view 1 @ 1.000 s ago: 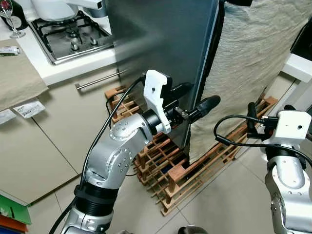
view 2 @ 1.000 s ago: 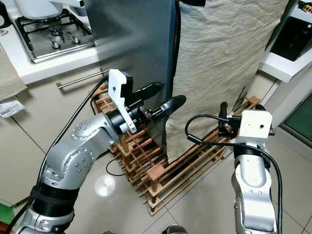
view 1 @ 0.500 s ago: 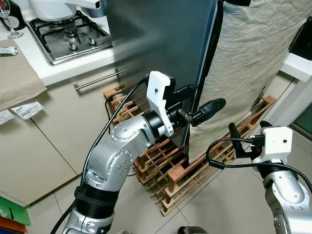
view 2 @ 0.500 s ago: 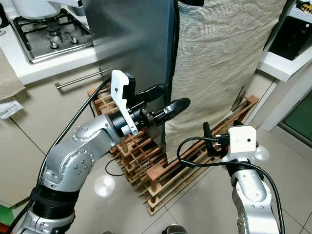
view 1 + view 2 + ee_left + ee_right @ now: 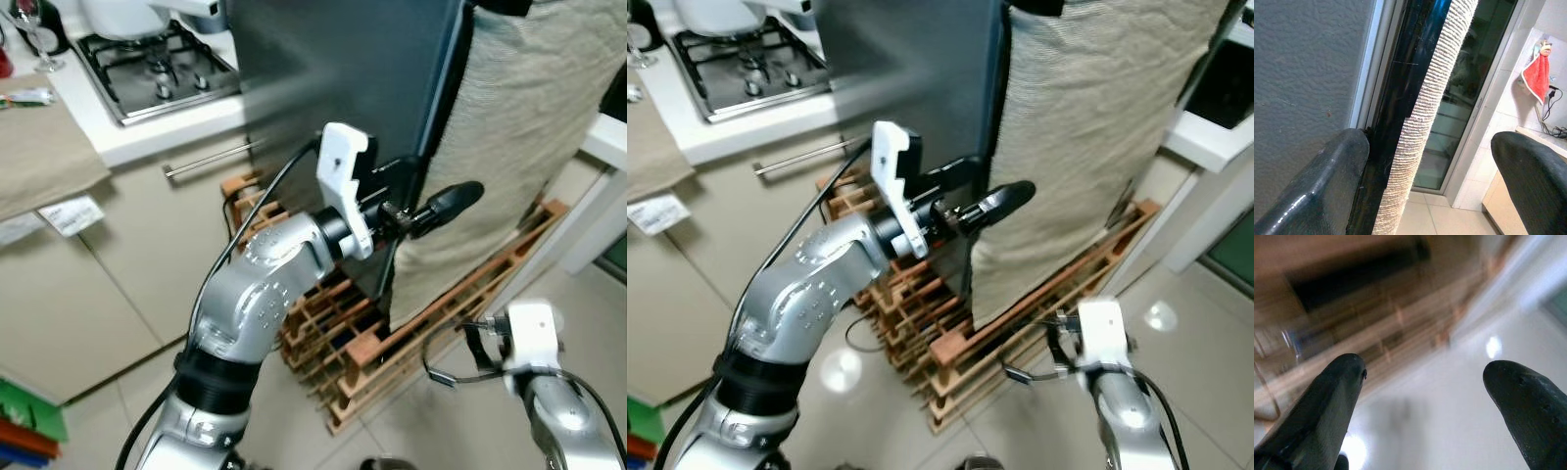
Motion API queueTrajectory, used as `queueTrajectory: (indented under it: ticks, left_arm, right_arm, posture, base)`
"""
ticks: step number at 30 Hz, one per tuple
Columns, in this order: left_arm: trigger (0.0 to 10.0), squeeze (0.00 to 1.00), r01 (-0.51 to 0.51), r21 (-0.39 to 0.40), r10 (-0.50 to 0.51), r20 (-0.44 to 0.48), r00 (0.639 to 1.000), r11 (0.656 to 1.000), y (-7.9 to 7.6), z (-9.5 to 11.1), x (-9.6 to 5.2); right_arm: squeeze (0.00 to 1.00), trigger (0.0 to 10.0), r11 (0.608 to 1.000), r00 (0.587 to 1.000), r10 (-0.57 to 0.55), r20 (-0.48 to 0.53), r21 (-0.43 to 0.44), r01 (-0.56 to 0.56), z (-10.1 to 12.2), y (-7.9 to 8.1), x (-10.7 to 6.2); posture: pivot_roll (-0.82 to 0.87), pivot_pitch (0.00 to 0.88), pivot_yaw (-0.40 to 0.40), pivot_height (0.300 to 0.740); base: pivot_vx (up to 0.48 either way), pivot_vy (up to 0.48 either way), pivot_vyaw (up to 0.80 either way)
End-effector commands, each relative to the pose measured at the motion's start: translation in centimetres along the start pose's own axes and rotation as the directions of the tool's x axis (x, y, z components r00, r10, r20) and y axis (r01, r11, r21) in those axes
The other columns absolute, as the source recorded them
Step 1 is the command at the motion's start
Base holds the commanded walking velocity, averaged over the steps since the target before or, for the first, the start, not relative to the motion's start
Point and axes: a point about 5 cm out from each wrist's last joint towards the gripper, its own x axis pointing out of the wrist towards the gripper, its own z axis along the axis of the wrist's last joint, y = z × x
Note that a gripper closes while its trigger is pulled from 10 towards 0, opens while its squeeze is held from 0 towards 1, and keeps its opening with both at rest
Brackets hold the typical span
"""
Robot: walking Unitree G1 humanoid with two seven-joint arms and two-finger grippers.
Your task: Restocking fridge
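The fridge (image 5: 333, 78) has a dark grey steel door. A ribbed beige towel (image 5: 529, 117) hangs down beside the door's right edge. My left gripper (image 5: 426, 191) is raised to that edge and is open, one finger against the door face, the other out in front of the towel. In the left wrist view the black door edge (image 5: 1405, 98) and the towel (image 5: 1425, 112) run between the two fingers (image 5: 1317, 186). My right gripper (image 5: 1425, 396) hangs above the floor, open and holding nothing, with the wooden rack blurred behind it.
A wooden wine rack (image 5: 392, 333) lies on the tiled floor at the foot of the fridge. Left of the fridge are a gas hob (image 5: 162, 69), a white counter and a beige cabinet with a bar handle (image 5: 211, 157). A cloth (image 5: 39, 157) drapes over the counter.
My right arm has dropped lower. The left gripper has edged a little further onto the door edge. The camera has shifted slightly.
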Motion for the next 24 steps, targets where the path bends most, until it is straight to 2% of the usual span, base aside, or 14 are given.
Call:
queueTrajectory:
  ticks: [1,2,3,9,10,13,14,15,16,17,18,21,22,24]
  left_arm:
    - [10.0,0.0,0.058,-0.003,-0.058,-0.045,0.997,0.998,-0.9,-0.7,1.7]
    - [10.0,0.0,0.058,-0.003,-0.058,-0.045,0.997,0.998,-0.9,-0.7,1.7]
    - [10.0,0.0,0.066,-0.006,-0.066,-0.055,0.996,0.998,-0.9,-1.0,2.2]
    - [10.0,0.0,0.144,-0.055,-0.146,-0.04,0.988,0.988,-2.0,-1.0,3.6]
    - [10.0,0.0,0.221,-0.069,-0.223,-0.02,0.975,0.973,-3.1,-0.5,3.9]
    - [10.0,0.0,0.361,-0.123,-0.359,0.042,0.932,0.924,-5.0,0.5,4.1]
    - [10.0,0.0,0.412,-0.136,-0.405,0.074,0.911,0.901,-5.7,1.0,4.1]
    - [10.0,0.0,0.485,-0.156,-0.471,0.118,0.874,0.861,-6.9,1.6,4.0]
    - [10.0,0.0,0.485,-0.156,-0.471,0.118,0.874,0.861,-6.9,1.6,4.0]
    - [10.0,0.0,0.538,-0.159,-0.524,0.128,0.842,0.827,-7.7,1.6,3.7]
    - [10.0,0.0,0.538,-0.159,-0.524,0.128,0.842,0.827,-7.7,1.6,3.7]
    - [10.0,0.0,0.557,-0.247,-0.532,0.167,0.83,0.793,-7.4,1.8,3.7]
    - [10.0,0.0,0.582,-0.275,-0.552,0.187,0.813,0.765,-7.6,2.1,3.6]
    - [10.0,0.0,0.609,-0.296,-0.572,0.21,0.793,0.736,-7.9,2.6,3.3]
  right_arm:
    - [0.54,10.0,0.998,0.993,-0.051,-0.109,0.042,0.056,-1.9,-0.8,0.6]
    - [0.54,10.0,0.998,0.993,-0.051,-0.109,0.042,0.056,-1.9,-0.8,0.6]
    - [0.54,10.0,0.993,0.986,-0.063,-0.153,0.087,0.077,-2.9,-1.1,0.8]
    - [0.54,10.0,0.993,0.983,-0.085,-0.16,0.069,0.097,-3.5,-1.1,1.2]
    - [0.54,10.0,0.993,0.981,-0.087,-0.173,0.062,0.099,-3.9,-1.0,1.3]
    - [0.54,10.0,0.99,0.961,-0.105,-0.254,0.06,0.124,-6.0,-0.9,0.9]
    - [0.54,10.0,0.989,0.953,-0.11,-0.282,0.062,0.132,-6.8,-0.9,0.7]
    - [0.54,10.0,0.988,0.943,-0.114,-0.314,0.063,0.141,-7.7,-0.8,0.4]
    - [0.54,10.0,0.988,0.943,-0.114,-0.314,0.063,0.141,-7.7,-0.8,0.4]
    - [0.54,10.0,0.987,0.936,-0.117,-0.331,0.064,0.146,-8.2,-0.8,0.1]
    - [0.54,10.0,0.987,0.936,-0.117,-0.331,0.064,0.146,-8.2,-0.8,0.1]
    - [0.54,10.0,0.988,0.932,-0.119,-0.343,0.056,0.147,-8.9,-0.6,-0.2]
    - [0.54,10.0,0.988,0.933,-0.119,-0.339,0.054,0.146,-8.9,-0.6,-0.1]
    - [0.54,10.0,0.99,0.937,-0.117,-0.33,0.042,0.138,-8.7,-0.6,-0.1]
  posture:
    - [-0.21,0.028,0.042,0.74]
    - [-0.21,0.028,0.042,0.74]
    - [-0.21,0.026,0.047,0.74]
    - [-0.22,0.027,0.068,0.74]
    - [-0.22,0.028,0.076,0.74]
    - [-0.22,0.029,0.08,0.74]
    - [-0.22,0.029,0.08,0.74]
    - [-0.21,0.031,0.08,0.74]
    - [-0.21,0.031,0.08,0.74]
    - [-0.21,0.03,0.087,0.74]
    - [-0.21,0.03,0.087,0.74]
    - [-0.22,0.032,0.095,0.74]
    - [-0.21,0.033,0.096,0.74]
    - [-0.21,0.033,0.096,0.74]
  base:
    - [0.0,0.0,0.0]
    - [0.0,0.0,0.0]
    - [0.0,0.0,0.0]
    - [0.0,0.0,0.0]
    - [0.0,0.0,0.0]
    - [0.0,0.0,0.0]
    - [0.0,0.0,0.0]
    - [0.0,0.0,0.0]
    - [0.0,0.0,0.0]
    - [0.0,0.0,0.0]
    - [0.0,0.0,0.0]
    - [0.0,0.0,0.0]
    - [0.0,0.0,0.0]
    - [0.0,0.0,0.0]
